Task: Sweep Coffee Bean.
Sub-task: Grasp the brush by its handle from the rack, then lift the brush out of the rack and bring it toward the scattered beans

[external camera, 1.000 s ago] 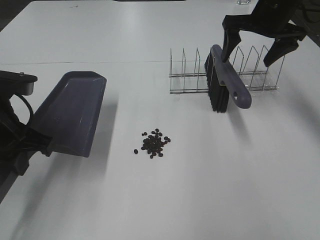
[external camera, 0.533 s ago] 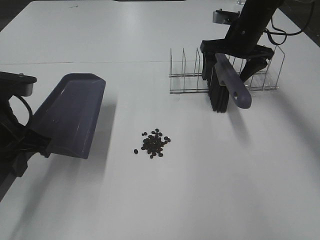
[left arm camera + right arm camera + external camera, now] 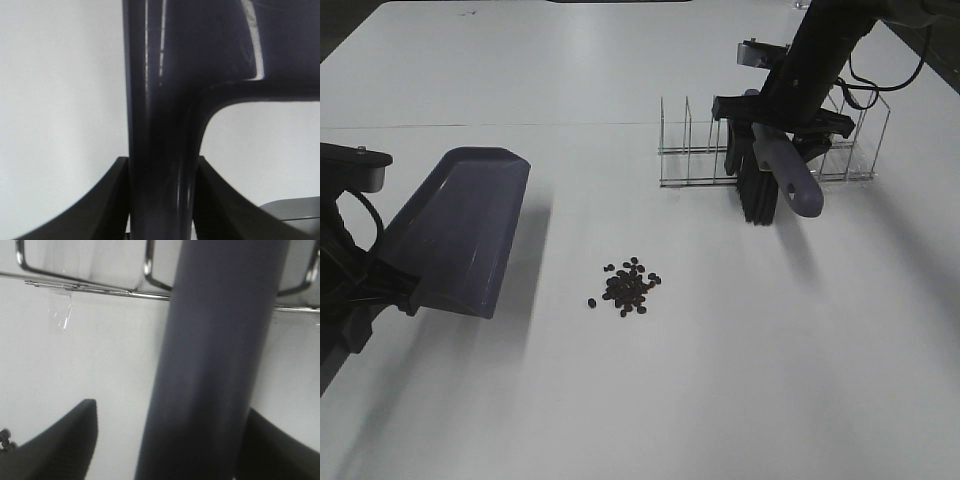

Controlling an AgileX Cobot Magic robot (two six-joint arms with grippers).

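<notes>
Black right arm (image 3: 820,45) angles down, jaws straddling brush (image 3: 792,185).

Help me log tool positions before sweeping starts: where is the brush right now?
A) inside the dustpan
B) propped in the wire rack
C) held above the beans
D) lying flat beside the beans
B: the brush stands propped in the wire rack, well apart from the coffee beans.
</notes>
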